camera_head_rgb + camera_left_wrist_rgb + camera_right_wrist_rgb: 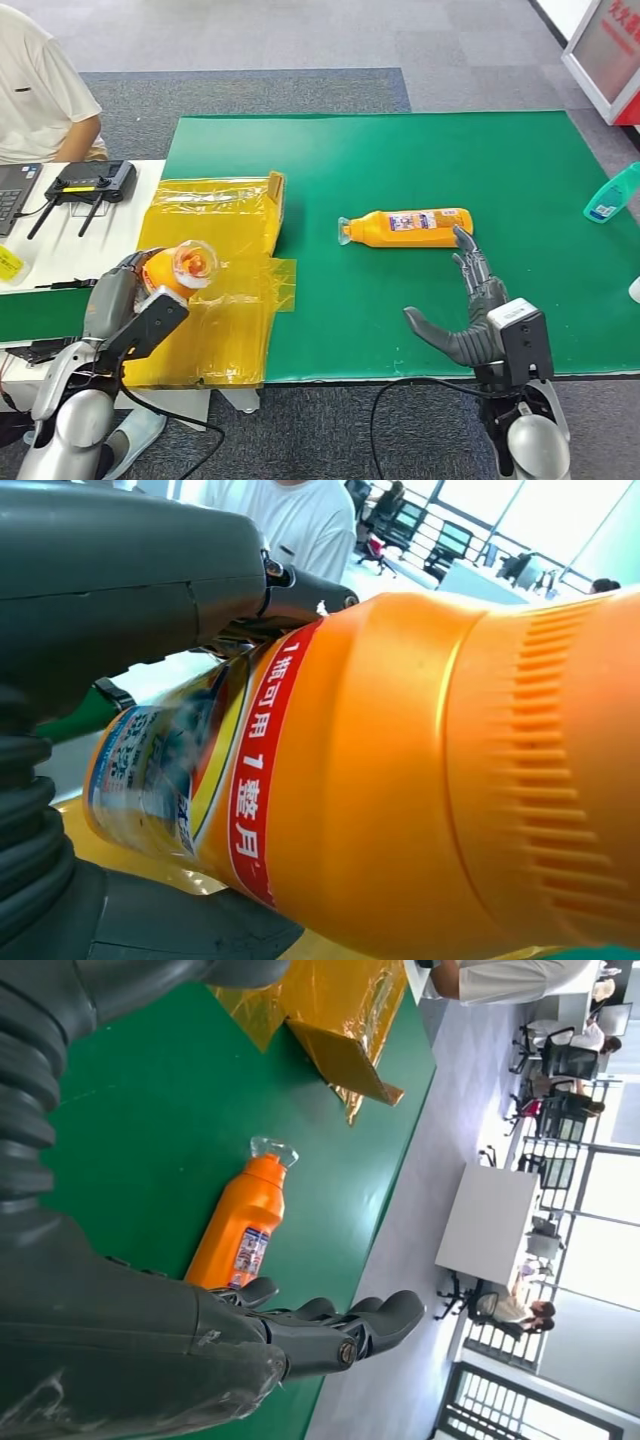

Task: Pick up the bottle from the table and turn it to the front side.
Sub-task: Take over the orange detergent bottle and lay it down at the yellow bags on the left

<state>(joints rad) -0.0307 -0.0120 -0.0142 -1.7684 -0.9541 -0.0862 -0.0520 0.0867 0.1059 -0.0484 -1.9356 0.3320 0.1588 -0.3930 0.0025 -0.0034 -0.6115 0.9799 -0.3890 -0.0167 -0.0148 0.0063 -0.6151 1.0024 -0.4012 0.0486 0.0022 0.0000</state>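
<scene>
Right hand [472,310] open, just short of lying bottle [407,227]; rigid, smooth plastic: grasp mid-body. Left hand [124,295] grips second bottle [177,270].

Bottle [407,226] lies on table [528,180], right of box [226,215].

A grey carpeted floor [302,40] was seen around a table covered in green [453,160]. Beside it, a white desk [68,250] was occupied by a seated person [38,90]. Bright windows [604,1260], a white table [487,1225] and office chairs [558,1055] were shown beyond.
</scene>
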